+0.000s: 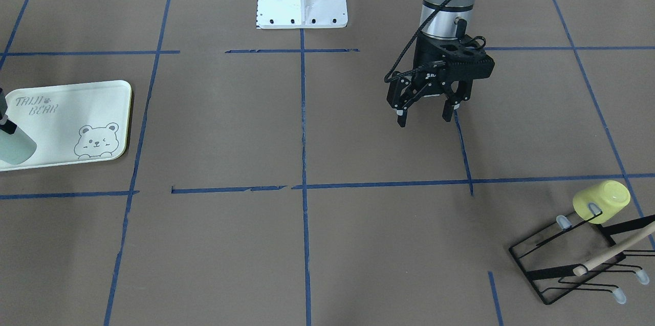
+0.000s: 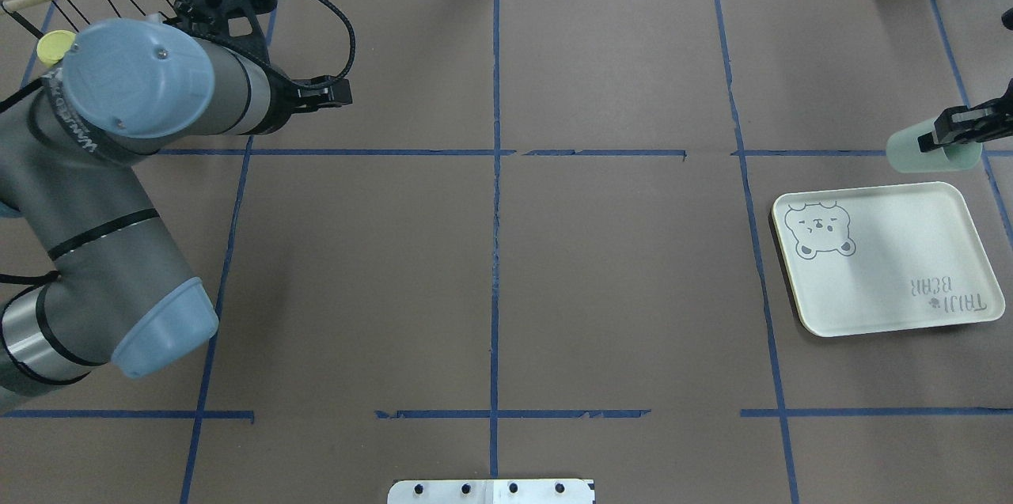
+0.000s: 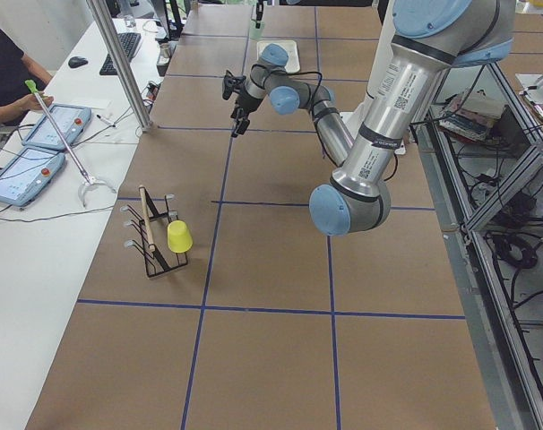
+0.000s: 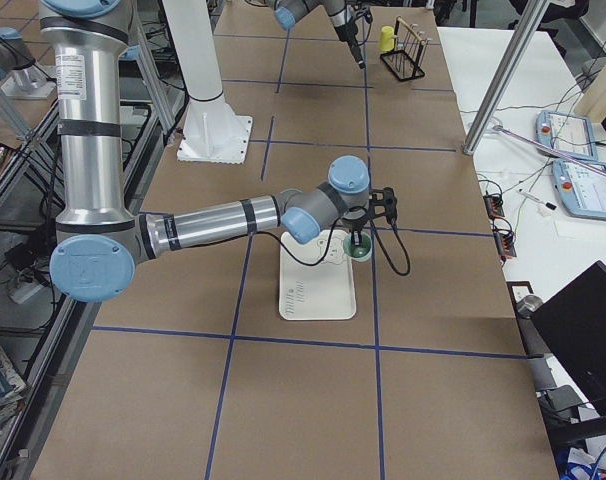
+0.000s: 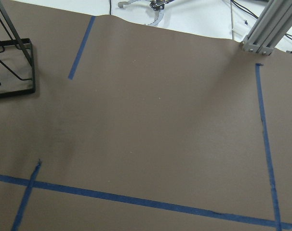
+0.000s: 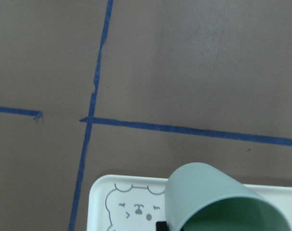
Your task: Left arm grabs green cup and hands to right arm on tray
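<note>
- The right gripper [image 2: 942, 136] is cut off at the frame edge in both the overhead and front views. Only its black fingers show, clamped on the green cup [image 2: 910, 149].
- The cup is held tilted, nearly on its side, over the tray's [image 2: 878, 267] long edge farthest from the robot, beside the bear drawing. Whether it touches the tray is unclear.
- The left gripper [image 1: 424, 117] hangs empty over the counter [image 2: 617, 267], jaws spread, well apart from the tray.
- The counter is brown paper ruled with blue tape lines, and a white desk [image 3: 30, 269] runs alongside it.
- The cup is pale mint green, smooth, matte and slightly tapered, with its open mouth towards the right wrist camera.
- A yellow cup [image 1: 603, 200] hangs on a black wire rack [image 1: 563, 264].
</note>
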{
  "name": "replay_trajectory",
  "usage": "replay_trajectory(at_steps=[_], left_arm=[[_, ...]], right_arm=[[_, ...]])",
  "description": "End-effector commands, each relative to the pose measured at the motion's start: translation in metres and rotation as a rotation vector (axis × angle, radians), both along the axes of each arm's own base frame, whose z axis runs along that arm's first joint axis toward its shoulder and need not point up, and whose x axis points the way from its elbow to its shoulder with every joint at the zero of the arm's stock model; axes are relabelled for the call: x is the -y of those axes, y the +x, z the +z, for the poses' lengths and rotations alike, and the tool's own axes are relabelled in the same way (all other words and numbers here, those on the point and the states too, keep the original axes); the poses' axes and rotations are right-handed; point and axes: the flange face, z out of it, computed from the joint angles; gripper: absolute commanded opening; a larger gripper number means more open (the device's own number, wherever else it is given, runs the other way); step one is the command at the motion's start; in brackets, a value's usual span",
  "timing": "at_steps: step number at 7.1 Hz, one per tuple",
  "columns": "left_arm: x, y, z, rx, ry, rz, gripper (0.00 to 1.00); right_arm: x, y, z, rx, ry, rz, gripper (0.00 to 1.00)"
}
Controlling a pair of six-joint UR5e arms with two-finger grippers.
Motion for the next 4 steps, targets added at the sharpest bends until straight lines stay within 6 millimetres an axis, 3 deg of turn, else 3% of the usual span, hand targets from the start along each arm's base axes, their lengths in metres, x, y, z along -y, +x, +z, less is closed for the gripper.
replay_trajectory(at_steps=[1, 2, 4], left_arm=[[0.009, -0.044, 0.027, 0.039, 0.002, 0.097, 1.0], [0.004, -0.053, 0.05, 0.071, -0.011, 0.145, 1.0], [-0.005, -0.099, 0.09, 0.107, -0.014, 0.259, 1.0]], right_arm=[[-0.016, -0.012, 0.007, -0.112, -0.017, -0.173, 0.0], [-0.025, -0.041, 0.01, -0.127, -0.044, -0.236, 0.0], [-0.028, -0.067, 0.02, -0.135, -0.05, -0.286, 0.0]])
